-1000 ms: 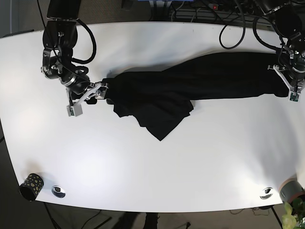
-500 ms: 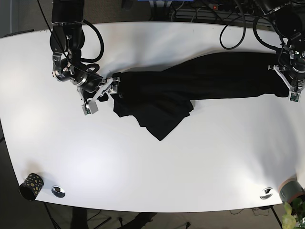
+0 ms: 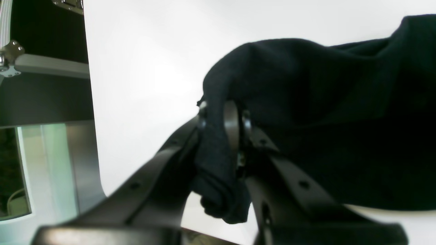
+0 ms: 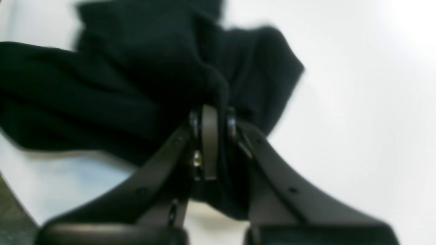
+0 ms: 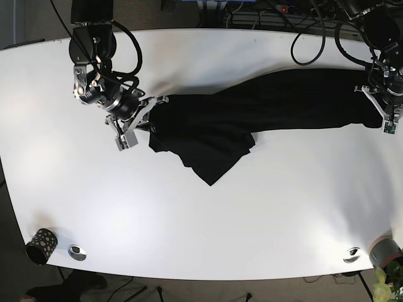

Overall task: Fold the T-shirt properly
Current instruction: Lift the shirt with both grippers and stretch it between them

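Note:
A black T-shirt lies stretched across the white table, with a bunched fold hanging toward the front at its left part. My left gripper is shut on the shirt's right end; in the left wrist view a roll of black cloth sits pinched between the fingers. My right gripper is shut on the shirt's left end, and the right wrist view shows cloth clamped at the fingertips.
A dark patterned cup stands at the front left corner beside a round metal insert. Another insert and a grey cup sit at the front right. Cables run along the back edge.
My right gripper has moved toward the table's middle and closed on the shirt's left end. The left gripper has stayed in place.

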